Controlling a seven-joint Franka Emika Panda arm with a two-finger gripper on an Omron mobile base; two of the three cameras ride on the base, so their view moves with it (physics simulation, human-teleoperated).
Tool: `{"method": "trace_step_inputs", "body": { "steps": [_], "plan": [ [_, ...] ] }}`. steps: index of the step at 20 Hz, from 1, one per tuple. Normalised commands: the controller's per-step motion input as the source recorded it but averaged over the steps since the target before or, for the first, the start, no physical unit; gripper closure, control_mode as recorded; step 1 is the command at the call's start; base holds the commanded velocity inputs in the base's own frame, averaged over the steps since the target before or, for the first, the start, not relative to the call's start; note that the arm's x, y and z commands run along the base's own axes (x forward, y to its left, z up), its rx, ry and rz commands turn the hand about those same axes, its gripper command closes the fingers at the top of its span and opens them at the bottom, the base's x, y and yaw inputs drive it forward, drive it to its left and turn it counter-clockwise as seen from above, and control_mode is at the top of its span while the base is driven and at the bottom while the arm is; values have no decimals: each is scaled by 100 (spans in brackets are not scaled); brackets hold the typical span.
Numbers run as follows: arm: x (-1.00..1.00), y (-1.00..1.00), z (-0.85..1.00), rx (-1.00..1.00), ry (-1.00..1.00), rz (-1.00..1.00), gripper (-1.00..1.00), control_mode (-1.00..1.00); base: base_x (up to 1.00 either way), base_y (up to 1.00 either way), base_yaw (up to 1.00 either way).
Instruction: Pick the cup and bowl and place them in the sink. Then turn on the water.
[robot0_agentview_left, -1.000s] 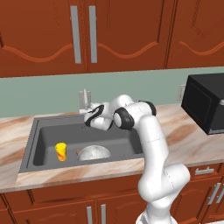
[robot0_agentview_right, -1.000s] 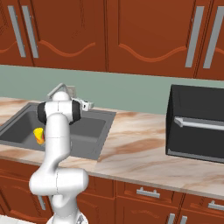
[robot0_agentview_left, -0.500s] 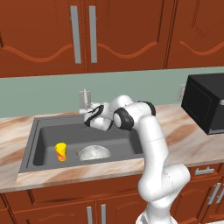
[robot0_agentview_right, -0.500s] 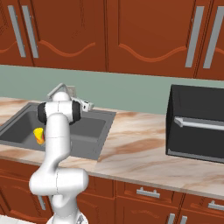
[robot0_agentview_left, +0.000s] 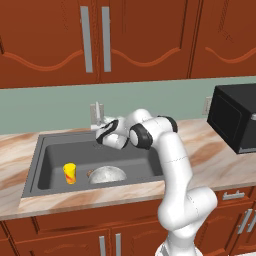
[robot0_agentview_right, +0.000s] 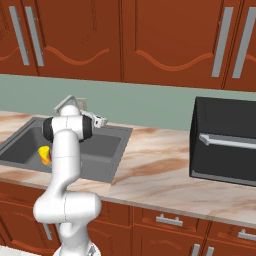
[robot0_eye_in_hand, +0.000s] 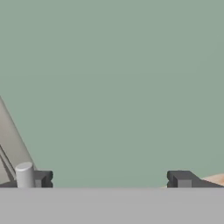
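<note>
The yellow cup (robot0_agentview_left: 70, 173) stands upright in the left part of the dark grey sink (robot0_agentview_left: 55, 150). The speckled grey bowl (robot0_agentview_left: 107, 174) rests on the sink floor just to its right. The cup (robot0_agentview_right: 45, 155) also peeks out beside the arm in the sink (robot0_agentview_right: 102, 150). My gripper (robot0_agentview_left: 101, 132) hovers at the back rim, right by the silver faucet (robot0_agentview_left: 96, 114). In the hand view the gripper (robot0_eye_in_hand: 110, 179) is open and empty, facing the green wall. A silver faucet part (robot0_eye_in_hand: 25, 175) sits at its left fingertip (robot0_eye_in_hand: 42, 178). The water is out of view.
A black microwave (robot0_agentview_right: 225, 142) stands on the marbled counter (robot0_agentview_right: 150, 170) to the right of the sink. Wooden cabinets (robot0_agentview_left: 95, 40) hang above the green backsplash. A wall outlet (robot0_agentview_left: 207, 104) sits near the microwave (robot0_agentview_left: 235, 117).
</note>
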Motion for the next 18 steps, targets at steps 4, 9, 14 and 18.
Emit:
{"method": "trace_step_inputs", "body": {
  "steps": [4, 9, 14, 18],
  "plan": [
    [9, -66, 0, 1, 0, 0, -100, -100, 0, 0, 0],
    [11, -66, 0, 0, 0, 1, -100, -100, 0, 0, 0],
    [12, -65, 0, 0, 0, 1, -100, -100, 0, 0, 0],
    [14, -65, 0, 0, 0, 1, -100, -100, 0, 0, 0]
  ]
}}
